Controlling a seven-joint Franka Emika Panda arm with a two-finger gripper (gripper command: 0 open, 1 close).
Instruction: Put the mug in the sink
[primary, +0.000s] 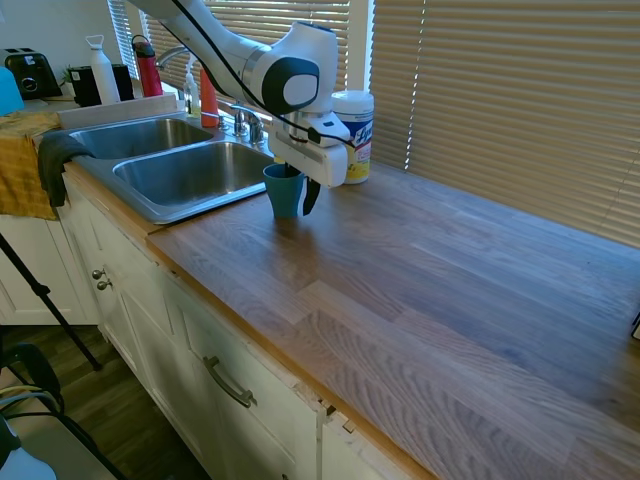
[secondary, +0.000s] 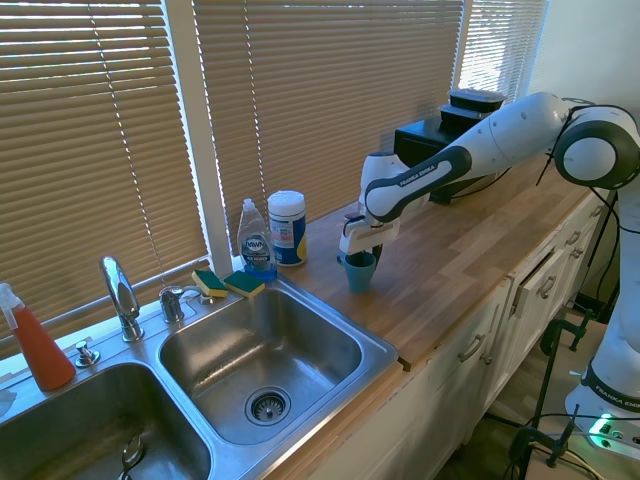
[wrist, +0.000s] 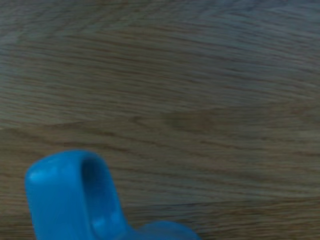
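Observation:
The mug (primary: 283, 192) is a small teal-blue cup standing upright on the wooden counter, just right of the sink (primary: 150, 205). My gripper (primary: 298, 198) has come down over its rim. One dark finger is just outside the mug's wall, and the other is hidden inside the cup. From the other side, the mug (secondary: 360, 271) sits under the gripper (secondary: 362, 258), a short way from the sink's corner (secondary: 385, 350). The wrist view shows the mug's blue handle (wrist: 75, 200) over wood grain.
A white-and-yellow wipes canister (primary: 352, 122) stands just behind the mug. A dish-soap bottle (secondary: 255, 240) and two sponges (secondary: 228, 283) line the sink's back rim by the faucet (secondary: 120, 295). A cloth (primary: 25, 160) hangs at the sink's far end.

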